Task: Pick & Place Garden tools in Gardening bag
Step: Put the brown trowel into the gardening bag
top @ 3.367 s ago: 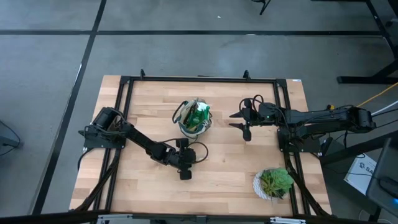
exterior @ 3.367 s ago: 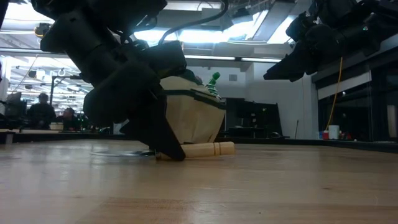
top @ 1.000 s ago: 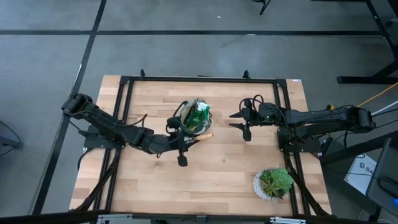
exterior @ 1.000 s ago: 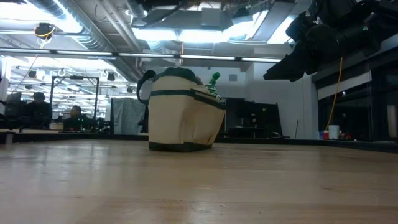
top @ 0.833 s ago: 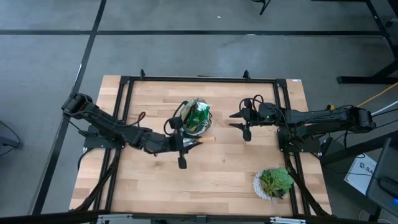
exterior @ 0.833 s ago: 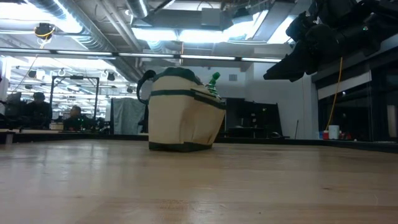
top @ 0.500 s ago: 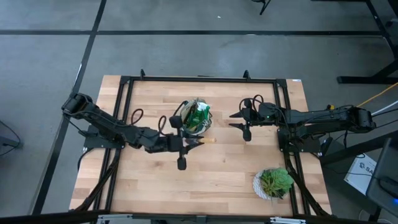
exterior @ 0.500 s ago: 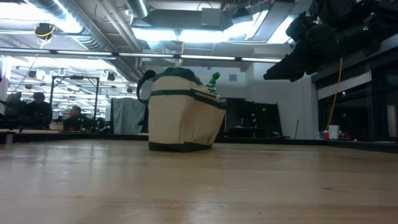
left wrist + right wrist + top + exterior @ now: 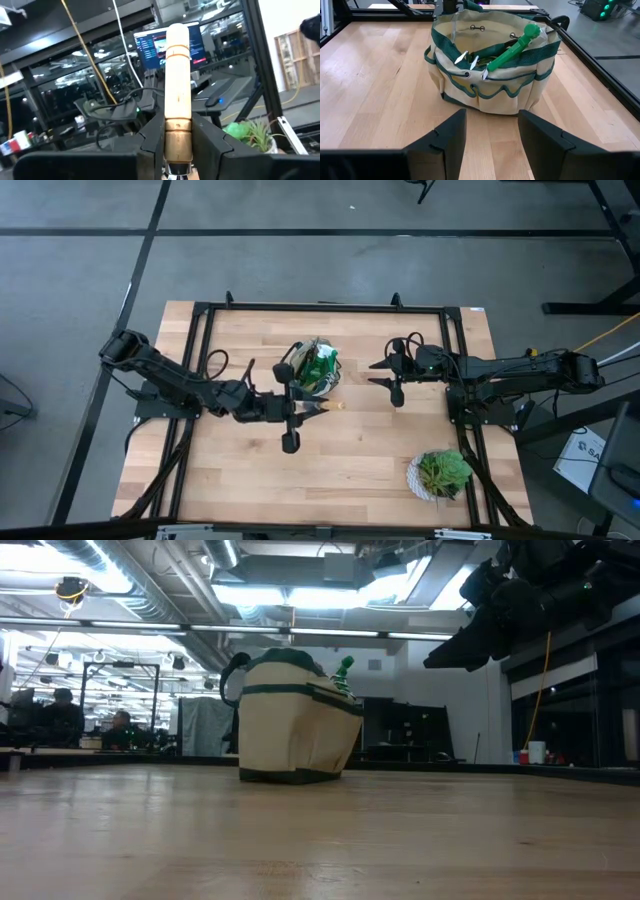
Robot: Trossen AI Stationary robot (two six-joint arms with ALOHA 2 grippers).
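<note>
Currently the left gripper [image 9: 293, 409] is gripping the trowel [image 9: 177, 100], handle pointing past the gardening bag [image 9: 312, 370] just beside it; the right gripper [image 9: 385, 370] is waiting open.

Left arm [image 9: 170, 385]: dark, jointed links, with black cable loops arching above its forearm.
Right arm [image 9: 520, 370]: dark segments, black cable loops near the wrist, a lighter grey patch midway.
Left gripper [image 9: 178, 145]: two matte black, angular fingers.
Right gripper [image 9: 490, 137]: two black, broad, flat-faced fingers with bevelled edges.
</note>
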